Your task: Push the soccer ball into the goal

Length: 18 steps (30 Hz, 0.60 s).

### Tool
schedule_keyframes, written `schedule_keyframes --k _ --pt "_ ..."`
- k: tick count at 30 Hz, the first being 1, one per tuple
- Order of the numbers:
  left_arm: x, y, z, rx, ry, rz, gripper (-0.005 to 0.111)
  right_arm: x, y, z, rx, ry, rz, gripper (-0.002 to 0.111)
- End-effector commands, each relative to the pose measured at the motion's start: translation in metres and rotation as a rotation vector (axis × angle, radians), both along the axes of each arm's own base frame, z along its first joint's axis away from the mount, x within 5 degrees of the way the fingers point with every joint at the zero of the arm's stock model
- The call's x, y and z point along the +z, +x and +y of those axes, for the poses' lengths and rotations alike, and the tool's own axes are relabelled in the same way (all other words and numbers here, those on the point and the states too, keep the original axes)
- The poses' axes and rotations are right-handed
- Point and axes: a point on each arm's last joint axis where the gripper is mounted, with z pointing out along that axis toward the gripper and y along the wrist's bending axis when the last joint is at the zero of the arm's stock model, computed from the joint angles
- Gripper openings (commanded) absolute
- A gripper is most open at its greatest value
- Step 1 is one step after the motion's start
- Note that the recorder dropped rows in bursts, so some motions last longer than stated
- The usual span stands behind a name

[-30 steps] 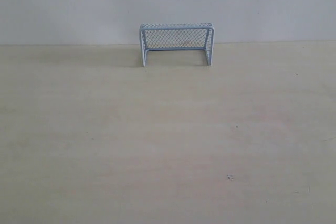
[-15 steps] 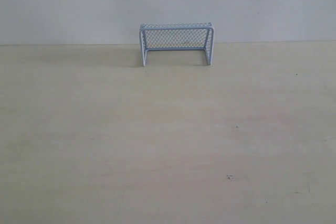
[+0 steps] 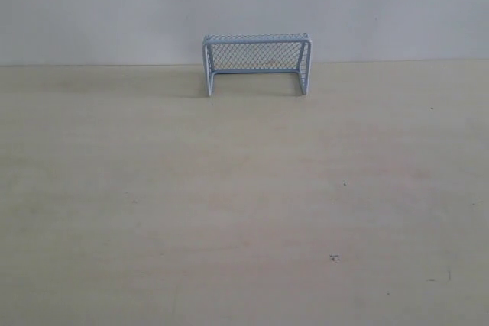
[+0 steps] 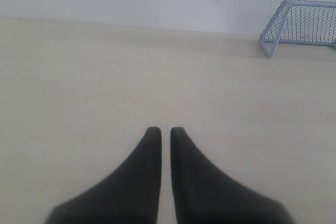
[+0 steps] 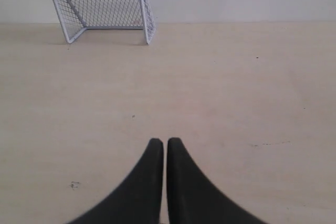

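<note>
The pale blue-white goal (image 3: 256, 64) with fine mesh netting stands at the far edge of the table against the wall, its mouth facing the near side. It also shows in the left wrist view as the goal (image 4: 300, 27) and in the right wrist view as the goal (image 5: 103, 13). The soccer ball is out of view in every frame. My left gripper (image 4: 161, 129) is shut with only a thin slit between its black fingers and holds nothing. My right gripper (image 5: 165, 141) is shut likewise and holds nothing. Neither gripper shows in the exterior view.
The pale wooden table (image 3: 244, 204) runs from the near edge back to a white wall (image 3: 244, 5). A few small dark marks (image 3: 334, 258) dot its surface.
</note>
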Motion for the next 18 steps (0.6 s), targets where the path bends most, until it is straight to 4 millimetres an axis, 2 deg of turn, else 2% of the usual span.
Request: schedule_keyframes --k 1,18 --pt "0.0018 -0.0001 -0.0001 0.003 -0.013 -0.011 0.006 -0.0004 -0.0001 -0.0029 -0.050 -0.004 0.000 0.000" --pt "0.0018 -0.0001 -0.0001 0.003 -0.013 -0.011 0.006 -0.0001 0.0002 -0.0041 -0.069 -0.014 -0.005 0.000"
